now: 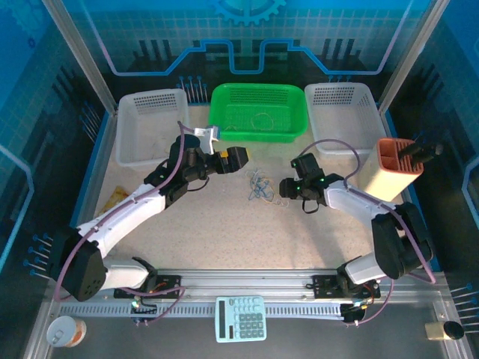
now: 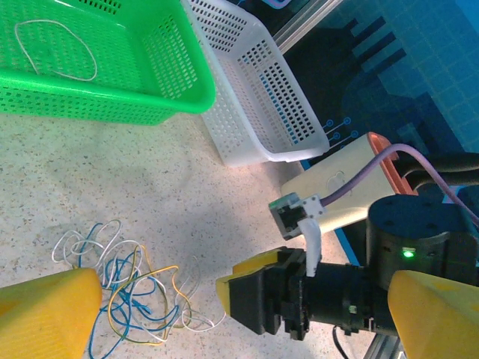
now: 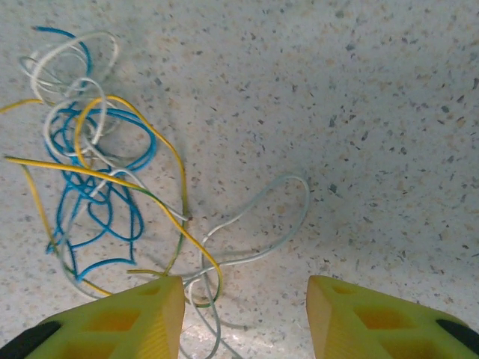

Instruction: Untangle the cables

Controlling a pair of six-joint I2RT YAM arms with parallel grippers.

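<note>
The cables [image 1: 258, 187] lie in one small tangle of blue, yellow and whitish cords on the speckled table, between my two grippers. In the left wrist view the tangle [image 2: 127, 292] sits near my left finger [image 2: 45, 314]. My left gripper [image 1: 243, 161] hangs open just up-left of the tangle, holding nothing. My right gripper [image 1: 285, 187] stands open at the tangle's right edge. In the right wrist view a whitish loop [image 3: 262, 217] lies on the table ahead of the right gripper [image 3: 245, 299], and cord ends run past its left finger [image 3: 127, 321]. Another whitish cable [image 1: 262, 120] lies in the green basket [image 1: 258, 134].
White baskets stand at the back left [image 1: 150, 127] and back right [image 1: 340, 108]. A cream holder with an orange top [image 1: 393, 168] stands right of the right arm. A calculator [image 1: 241, 318] lies at the near edge, and a cup [image 1: 61, 331] sits at the near left.
</note>
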